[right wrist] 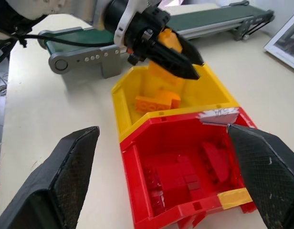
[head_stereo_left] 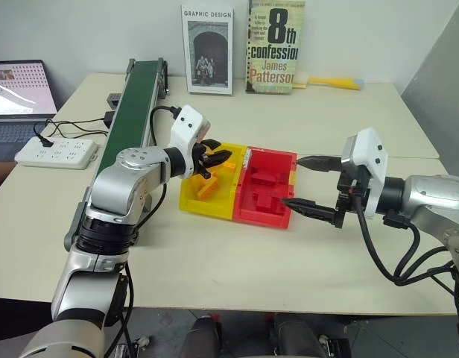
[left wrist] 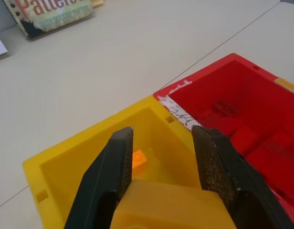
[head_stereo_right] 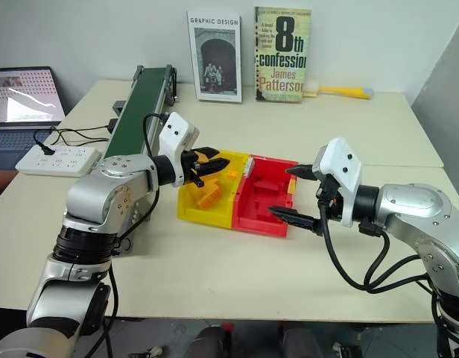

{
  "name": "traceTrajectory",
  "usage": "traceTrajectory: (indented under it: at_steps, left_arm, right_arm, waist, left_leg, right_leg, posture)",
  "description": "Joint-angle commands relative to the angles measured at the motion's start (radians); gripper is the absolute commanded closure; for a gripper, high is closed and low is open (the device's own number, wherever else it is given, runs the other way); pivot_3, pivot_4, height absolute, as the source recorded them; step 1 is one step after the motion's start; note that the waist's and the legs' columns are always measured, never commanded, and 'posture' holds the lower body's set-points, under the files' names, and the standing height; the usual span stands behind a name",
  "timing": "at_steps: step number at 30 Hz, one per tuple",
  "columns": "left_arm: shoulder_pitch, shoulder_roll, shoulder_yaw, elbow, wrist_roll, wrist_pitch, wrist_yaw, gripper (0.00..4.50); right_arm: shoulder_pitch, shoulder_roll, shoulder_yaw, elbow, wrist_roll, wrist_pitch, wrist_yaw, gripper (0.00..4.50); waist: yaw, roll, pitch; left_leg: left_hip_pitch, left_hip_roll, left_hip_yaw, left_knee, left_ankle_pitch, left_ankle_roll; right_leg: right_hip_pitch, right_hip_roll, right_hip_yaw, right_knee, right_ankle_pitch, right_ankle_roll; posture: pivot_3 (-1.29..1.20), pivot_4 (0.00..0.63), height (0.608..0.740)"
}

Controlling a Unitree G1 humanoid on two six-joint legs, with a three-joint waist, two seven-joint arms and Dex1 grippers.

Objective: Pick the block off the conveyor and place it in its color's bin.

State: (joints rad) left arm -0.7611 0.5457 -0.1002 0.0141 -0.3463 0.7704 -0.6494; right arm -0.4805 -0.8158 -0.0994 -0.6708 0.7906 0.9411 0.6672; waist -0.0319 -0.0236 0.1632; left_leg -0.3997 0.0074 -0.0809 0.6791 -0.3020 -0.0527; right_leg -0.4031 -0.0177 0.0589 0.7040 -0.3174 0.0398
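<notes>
My left gripper hangs over the yellow bin and is opening around the small orange-yellow block, which sits between its two black fingers. From the right wrist the same block shows above the bin's inside. A larger orange piece lies in the yellow bin. The dark green conveyor runs along the table behind my left arm, its belt bare. My right gripper is open beside the red bin's near right edge, holding nothing.
A red bin joined to the yellow one holds several red blocks. Two books stand at the back, with a yellow-handled tool beside them. A power strip and a laptop lie left of the conveyor.
</notes>
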Motion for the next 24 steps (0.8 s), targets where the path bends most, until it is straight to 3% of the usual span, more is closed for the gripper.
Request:
traceTrajectory:
  at_steps: [1,10,15,18,24]
  left_arm:
    - [-0.016,-0.006,0.011,0.001,0.012,-0.041,-0.022,1.9]
    - [-0.001,-0.025,0.066,-0.022,-0.008,-0.041,-0.013,0.03]
    - [0.033,0.047,0.08,-0.086,-0.006,-0.019,-0.048,0.03]
    - [0.082,0.172,0.092,-0.165,-0.02,-0.031,-0.15,0.03]
    - [0.128,0.332,0.129,-0.212,-0.054,-0.023,-0.274,0.03]
  right_arm:
    - [-0.011,0.001,-0.041,-0.036,0.044,0.011,-0.028,0.0]
    - [-0.021,-0.01,-0.027,-0.009,0.046,-0.012,-0.035,0.0]
    - [-0.04,-0.022,-0.015,0.047,0.015,-0.045,-0.005,0.0]
    - [-0.066,-0.041,0.006,0.127,-0.038,-0.098,0.052,0.0]
    - [-0.087,-0.041,0.039,0.243,-0.107,-0.18,0.133,0.0]
  waist:
    - [0.001,0.0,0.0]
    - [0.0,0.0,0.0]
    - [-0.001,0.0,0.0]
    - [-0.005,0.0,0.0]
    - [-0.001,0.0,0.0]
  left_leg:
    - [0.0,0.0,0.0,0.0,0.0,0.0]
    - [0.0,0.0,0.0,0.0,0.0,0.0]
    - [0.0,0.001,0.0,0.0,0.0,0.0]
    - [0.001,0.001,0.001,0.0,0.0,0.0]
    - [0.0,0.0,0.001,0.0,-0.001,0.002]
  right_leg:
    - [0.0,0.0,0.0,0.0,0.0,0.0]
    - [0.0,0.0,0.0,0.0,0.0,0.0]
    - [0.0,0.0,0.0,0.0,0.0,0.0]
    - [0.0,0.0,0.001,0.0,0.0,0.0]
    - [0.0,0.0,0.0,0.0,0.0,0.0]
  posture:
    - [0.0,0.15,0.74]
    - [0.0,0.15,0.74]
    - [0.0,0.15,0.74]
    - [0.0,0.15,0.74]
    - [0.0,0.15,0.74]
